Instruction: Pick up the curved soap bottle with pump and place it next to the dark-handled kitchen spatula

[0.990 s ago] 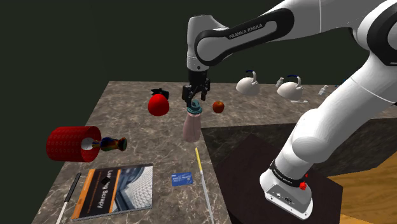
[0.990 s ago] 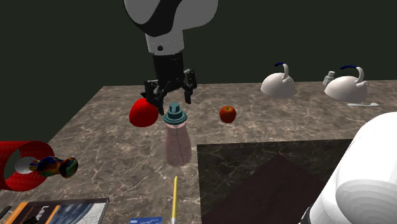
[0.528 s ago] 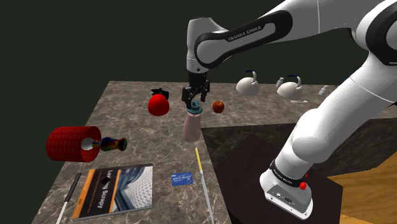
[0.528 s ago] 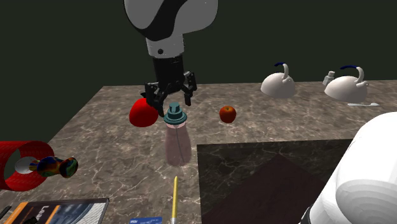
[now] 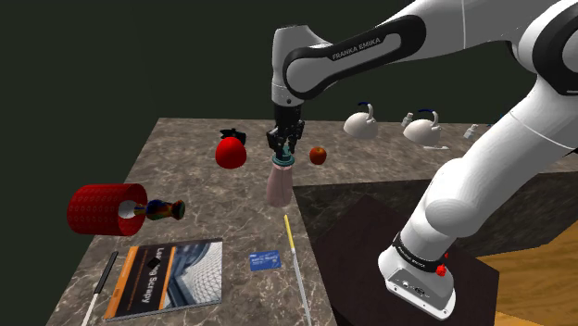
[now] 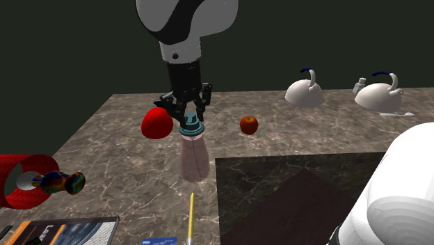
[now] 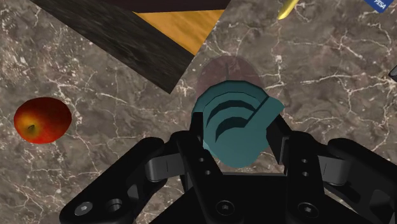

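On the shoulder view's left, a red roll [image 5: 104,206] lies on the stone counter [image 5: 185,148] with a many-coloured toy [image 5: 163,210] just beside it. Nearer the front edge lies the spatula [image 5: 100,283], dark at its handle, close along the left side of a book [image 5: 172,275]. A red lump [image 5: 231,152] with a black top sits further back, and a blue card [image 5: 265,260] lies right of the book.

The bottle [image 5: 278,185] stands upright near the middle of the counter, well apart from the spatula. Its body is pale pink and its pump [image 7: 235,124] is teal. The gripper [image 5: 283,148] points straight down onto it. In the wrist view the gripper [image 7: 238,145] has its fingers [image 7: 191,153] drawn in narrow, pressed against the two sides of the pump. The second exterior view shows the same, with the gripper [image 6: 189,115] clasping the top of the bottle [image 6: 193,156], whose base rests on the counter.

A thin yellow and white stick [image 5: 296,259] lies in front of the bottle. An apple [image 5: 318,155] sits to its right, and two white kettles [image 5: 362,122] stand at the back.

The arm [image 5: 482,176] rises from the stand [image 5: 417,278] at the lower right and bends over at the top right. Its forearm runs leftward, and the wrist turns the hand down, vertical above the bottle.
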Controlling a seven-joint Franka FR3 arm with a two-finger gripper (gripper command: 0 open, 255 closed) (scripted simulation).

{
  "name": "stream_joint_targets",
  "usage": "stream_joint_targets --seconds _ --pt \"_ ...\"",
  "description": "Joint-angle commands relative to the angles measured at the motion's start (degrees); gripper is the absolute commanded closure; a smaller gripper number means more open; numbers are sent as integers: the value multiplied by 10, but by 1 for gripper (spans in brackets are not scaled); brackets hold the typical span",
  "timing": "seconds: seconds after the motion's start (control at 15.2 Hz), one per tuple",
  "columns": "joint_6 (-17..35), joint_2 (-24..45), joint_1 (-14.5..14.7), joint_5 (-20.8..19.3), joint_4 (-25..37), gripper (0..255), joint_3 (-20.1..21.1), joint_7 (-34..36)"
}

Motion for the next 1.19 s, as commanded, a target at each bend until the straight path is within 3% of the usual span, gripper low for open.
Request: stream_joint_targets --seconds 0.0,1.12 --pt "0 0 0 0 0 255 0 0" --pt "-118 -30 -1 2 88 255 -5 -4"
